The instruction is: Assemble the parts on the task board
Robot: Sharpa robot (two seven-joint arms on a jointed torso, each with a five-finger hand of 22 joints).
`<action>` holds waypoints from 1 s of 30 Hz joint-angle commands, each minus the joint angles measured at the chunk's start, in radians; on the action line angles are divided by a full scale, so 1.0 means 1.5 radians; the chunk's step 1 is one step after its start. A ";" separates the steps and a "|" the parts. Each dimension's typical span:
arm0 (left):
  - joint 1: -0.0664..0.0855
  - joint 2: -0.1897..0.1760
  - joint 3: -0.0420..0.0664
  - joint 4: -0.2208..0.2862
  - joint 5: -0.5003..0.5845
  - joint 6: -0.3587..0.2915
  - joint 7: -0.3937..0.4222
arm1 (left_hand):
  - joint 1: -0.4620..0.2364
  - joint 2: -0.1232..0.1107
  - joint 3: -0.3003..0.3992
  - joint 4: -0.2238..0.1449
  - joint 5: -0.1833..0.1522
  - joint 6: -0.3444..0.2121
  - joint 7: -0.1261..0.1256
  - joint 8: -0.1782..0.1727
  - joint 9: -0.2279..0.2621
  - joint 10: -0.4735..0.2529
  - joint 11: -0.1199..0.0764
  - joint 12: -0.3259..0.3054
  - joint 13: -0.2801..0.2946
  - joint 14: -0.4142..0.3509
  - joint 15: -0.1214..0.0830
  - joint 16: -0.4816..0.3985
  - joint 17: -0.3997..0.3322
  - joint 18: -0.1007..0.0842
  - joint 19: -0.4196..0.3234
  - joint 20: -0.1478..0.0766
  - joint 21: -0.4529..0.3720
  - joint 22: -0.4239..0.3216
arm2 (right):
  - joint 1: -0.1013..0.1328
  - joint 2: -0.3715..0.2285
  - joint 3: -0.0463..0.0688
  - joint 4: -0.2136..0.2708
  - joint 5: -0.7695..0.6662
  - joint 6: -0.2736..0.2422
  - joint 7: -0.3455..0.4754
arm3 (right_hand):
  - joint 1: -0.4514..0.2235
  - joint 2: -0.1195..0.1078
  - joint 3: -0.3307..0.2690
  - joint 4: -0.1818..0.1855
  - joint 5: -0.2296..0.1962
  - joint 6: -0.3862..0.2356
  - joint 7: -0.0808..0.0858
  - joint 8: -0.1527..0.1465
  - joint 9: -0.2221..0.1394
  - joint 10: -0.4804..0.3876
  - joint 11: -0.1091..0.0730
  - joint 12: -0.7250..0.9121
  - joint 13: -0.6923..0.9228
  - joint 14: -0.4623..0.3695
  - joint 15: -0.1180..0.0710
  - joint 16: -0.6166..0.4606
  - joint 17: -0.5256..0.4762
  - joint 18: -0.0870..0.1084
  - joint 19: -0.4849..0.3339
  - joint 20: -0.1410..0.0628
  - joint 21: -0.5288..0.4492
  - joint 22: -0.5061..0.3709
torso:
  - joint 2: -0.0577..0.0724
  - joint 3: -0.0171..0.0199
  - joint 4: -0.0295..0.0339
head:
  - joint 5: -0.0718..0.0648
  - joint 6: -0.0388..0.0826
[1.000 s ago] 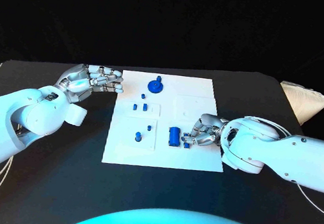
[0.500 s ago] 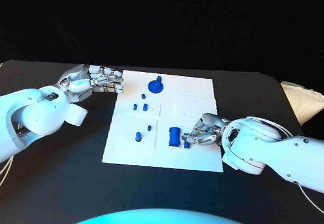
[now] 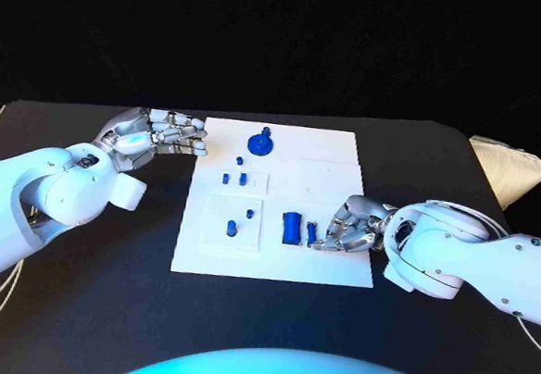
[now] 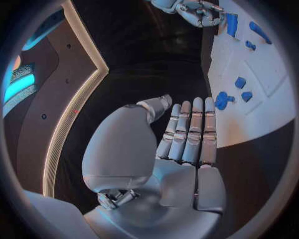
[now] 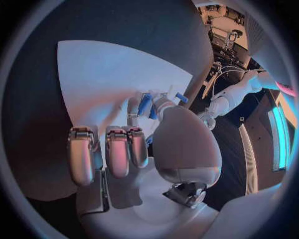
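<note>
The white task board (image 3: pixel 339 177) lies mid-table and also shows in the left wrist view (image 4: pixel 261 117). On it are a round blue part (image 3: pixel 261 144) at the far end, several small blue pieces (image 3: pixel 234 179) and a thick blue cylinder (image 3: pixel 291 227). My right hand (image 3: pixel 353 226) is over the board's near right part, beside the cylinder. Its thumb and a finger are beside a slim blue peg (image 3: pixel 312 233) (image 5: pixel 144 105). My left hand (image 3: pixel 164 131) (image 4: pixel 187 134) sits at the board's far left edge, fingers straight and side by side, holding nothing.
A pale padded object (image 3: pixel 509 167) lies at the table's right edge. Bare black table (image 3: pixel 98 267) spreads to the left of the board and in front of it. From the left wrist, my right hand (image 4: pixel 199 12) shows beyond the cylinder (image 4: pixel 231 24).
My right hand has shifted a little right and toward me, and the slim blue peg now shows more fully at its fingertips. The left hand has not moved.
</note>
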 commanded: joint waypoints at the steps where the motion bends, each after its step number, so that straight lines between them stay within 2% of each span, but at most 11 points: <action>1: -0.001 0.002 0.000 0.000 0.000 0.013 0.003 | -0.004 0.005 -0.001 0.004 0.001 0.001 0.005 0.000 -0.001 -0.002 0.001 -0.004 0.001 0.005 0.002 -0.002 0.001 0.002 0.004 -0.001 -0.005 -0.001 | -0.001 -0.004 0.000 0.004 0.010 0.021 0.020 | 0.006 0.001 -0.005 0.001 -0.004 0.002 -0.004 0.003 -0.001 0.064 -0.004 0.002 0.170 0.071 -0.003 0.003 0.176 -0.010 0.064 -0.006 0.002 0.165 | 0.000 0.0001 0.0005 | -0.001 0.000; 7: -0.001 0.004 0.000 -0.001 0.000 0.014 0.002 | -0.004 0.005 -0.001 0.004 0.001 0.001 0.005 0.000 -0.001 -0.002 0.001 -0.004 0.001 0.005 0.002 -0.002 0.001 0.002 0.004 -0.001 -0.005 -0.001 | -0.002 -0.004 0.000 0.002 0.010 0.016 0.017 | 0.007 0.005 -0.008 0.002 -0.005 0.004 -0.004 0.004 -0.001 0.064 -0.004 0.003 0.170 0.071 -0.003 0.003 0.176 -0.010 0.064 -0.006 0.005 0.166 | 0.000 -0.0006 0.0007 | -0.002 0.000; 16: -0.001 0.004 0.000 -0.001 0.000 0.014 0.002 | -0.005 0.006 0.000 0.005 0.001 0.001 0.005 0.000 -0.001 -0.003 0.001 -0.004 0.001 0.005 0.002 -0.004 0.001 0.002 0.004 -0.001 -0.006 -0.002 | -0.004 0.006 0.000 -0.012 0.004 0.002 0.006 | 0.000 0.029 -0.006 0.003 0.006 0.007 -0.005 0.006 -0.003 0.064 -0.005 0.004 0.171 0.071 -0.004 0.003 0.176 -0.011 0.065 -0.006 0.006 0.166 | 0.001 -0.0013 0.0017 | -0.002 0.000; 26: -0.001 0.004 0.000 -0.001 -0.001 0.015 0.002 | -0.005 0.006 0.000 0.005 0.001 0.001 0.005 0.000 -0.001 -0.003 0.001 -0.004 0.001 0.005 0.002 -0.004 0.001 0.002 0.004 -0.001 -0.006 -0.002 | -0.006 0.025 0.000 -0.031 -0.012 0.002 0.000 | 0.008 0.036 0.004 -0.002 0.016 0.006 -0.007 0.008 -0.004 0.064 -0.007 0.003 0.171 0.071 -0.005 0.003 0.176 -0.011 0.065 -0.007 0.006 0.166 | 0.000 -0.0016 -0.0001 | 0.000 0.000; 30: -0.001 0.005 0.000 -0.001 -0.001 0.015 0.002 | -0.005 0.006 0.000 0.005 0.001 0.001 0.005 0.000 -0.001 -0.003 0.001 -0.004 0.001 0.005 0.002 -0.004 0.001 0.002 0.004 -0.001 -0.006 -0.002 | -0.006 0.031 0.000 -0.037 -0.015 0.004 0.000 | 0.013 0.036 0.007 -0.004 0.016 0.005 -0.008 0.008 -0.004 0.064 -0.007 0.004 0.171 0.071 -0.005 0.003 0.176 -0.010 0.065 -0.008 0.006 0.166 | -0.001 -0.0016 0.0008 | -0.002 0.000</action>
